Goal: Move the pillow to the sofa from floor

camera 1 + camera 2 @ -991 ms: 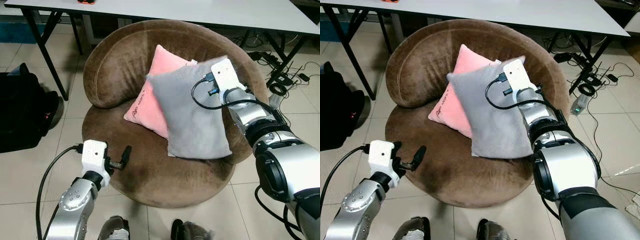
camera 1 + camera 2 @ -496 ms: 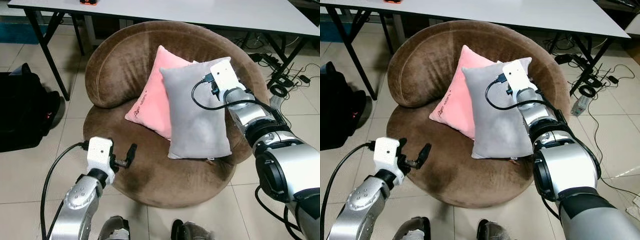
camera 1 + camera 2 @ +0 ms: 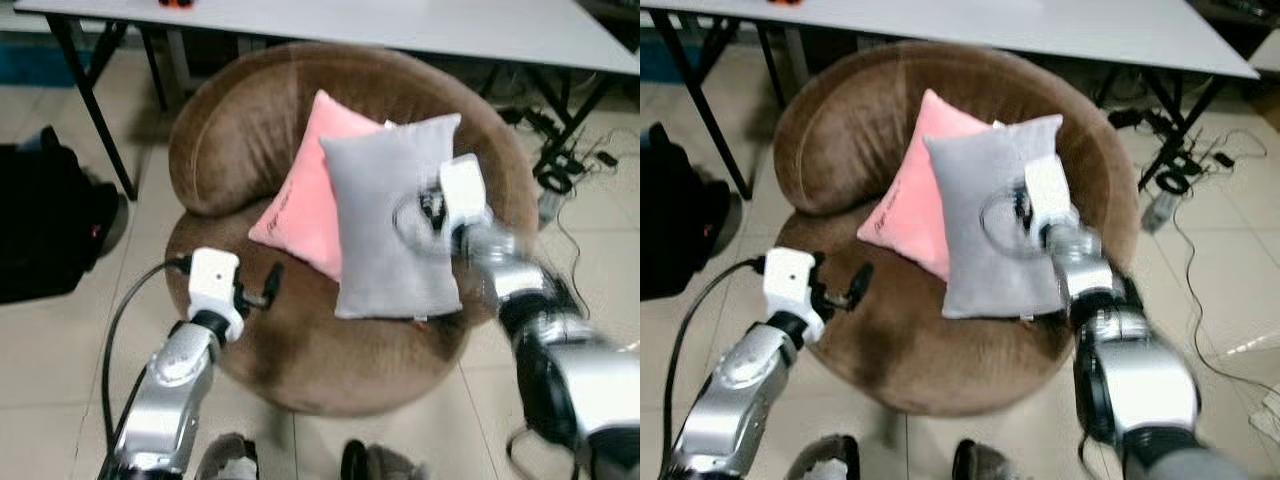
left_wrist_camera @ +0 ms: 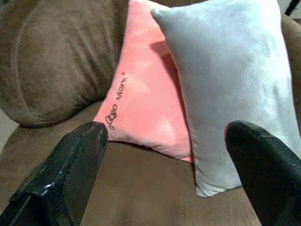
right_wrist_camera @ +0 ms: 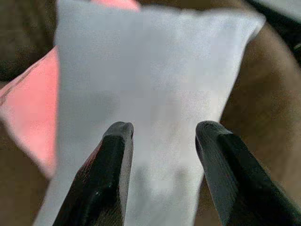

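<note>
Grey pillow stands upright on the brown sofa, just ahead of the spread right pincer; left pincer, spread wide, faces the pink pillow.

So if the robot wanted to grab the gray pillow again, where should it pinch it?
Probably the top right corner of the gray pillow, coming from above on the right. The pillow stands upright against the pink pillow and the sofa back, so that corner sticks up free.
</note>
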`<state>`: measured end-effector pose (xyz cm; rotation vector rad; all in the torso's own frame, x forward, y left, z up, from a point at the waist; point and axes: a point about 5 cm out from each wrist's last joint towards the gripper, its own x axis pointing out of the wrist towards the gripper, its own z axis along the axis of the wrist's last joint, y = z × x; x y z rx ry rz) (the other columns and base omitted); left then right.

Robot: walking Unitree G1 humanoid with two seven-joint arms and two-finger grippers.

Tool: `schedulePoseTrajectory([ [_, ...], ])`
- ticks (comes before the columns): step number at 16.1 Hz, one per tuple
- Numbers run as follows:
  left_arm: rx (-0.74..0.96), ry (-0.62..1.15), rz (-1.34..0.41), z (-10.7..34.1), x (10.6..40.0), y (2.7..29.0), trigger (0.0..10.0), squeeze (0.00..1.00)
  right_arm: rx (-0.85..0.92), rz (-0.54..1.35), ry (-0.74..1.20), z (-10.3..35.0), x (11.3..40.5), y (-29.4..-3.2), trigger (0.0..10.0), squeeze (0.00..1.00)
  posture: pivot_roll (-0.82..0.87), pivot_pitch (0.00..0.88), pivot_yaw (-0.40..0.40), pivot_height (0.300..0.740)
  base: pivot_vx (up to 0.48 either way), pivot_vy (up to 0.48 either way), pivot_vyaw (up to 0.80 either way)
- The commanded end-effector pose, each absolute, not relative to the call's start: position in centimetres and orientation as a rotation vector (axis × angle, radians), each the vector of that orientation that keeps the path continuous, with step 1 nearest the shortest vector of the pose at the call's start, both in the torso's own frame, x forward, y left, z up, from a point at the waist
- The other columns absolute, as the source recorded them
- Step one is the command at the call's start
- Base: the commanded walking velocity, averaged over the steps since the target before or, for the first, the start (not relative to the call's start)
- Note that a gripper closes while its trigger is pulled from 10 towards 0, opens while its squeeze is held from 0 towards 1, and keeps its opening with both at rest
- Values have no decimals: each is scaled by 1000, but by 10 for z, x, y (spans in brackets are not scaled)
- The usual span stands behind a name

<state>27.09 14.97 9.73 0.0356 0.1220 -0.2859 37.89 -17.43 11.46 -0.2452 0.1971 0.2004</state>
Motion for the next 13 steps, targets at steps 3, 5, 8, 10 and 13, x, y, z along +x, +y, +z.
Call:
schedulePoseTrajectory([
  [3, 52, 147, -315, 88, 273, 140, 10000, 0, -95, 209, 138, 86, 337, -185, 10000, 0, 98, 155, -121, 740, 0, 0, 0],
  [5, 53, 201, -310, 76, 268, 143, 10000, 0, -53, 161, 176, 60, 297, -203, 10000, 0, 85, 151, -115, 740, 0, 0, 0],
  [8, 7, 264, -299, 55, 236, 170, 10000, 0, -34, 194, 204, 29, 220, -220, 10000, 0, 60, 151, -99, 740, 0, 0, 0],
  [10, -46, 127, -272, 65, 221, 195, 10000, 0, -81, 173, 152, 31, 189, -223, 10000, 0, 59, 160, -94, 740, 0, 0, 0],
  [13, -51, 108, -270, 66, 220, 186, 10000, 0, -84, 134, 129, 35, 183, -215, 10000, 0, 55, 166, -92, 740, 0, 0, 0],
])
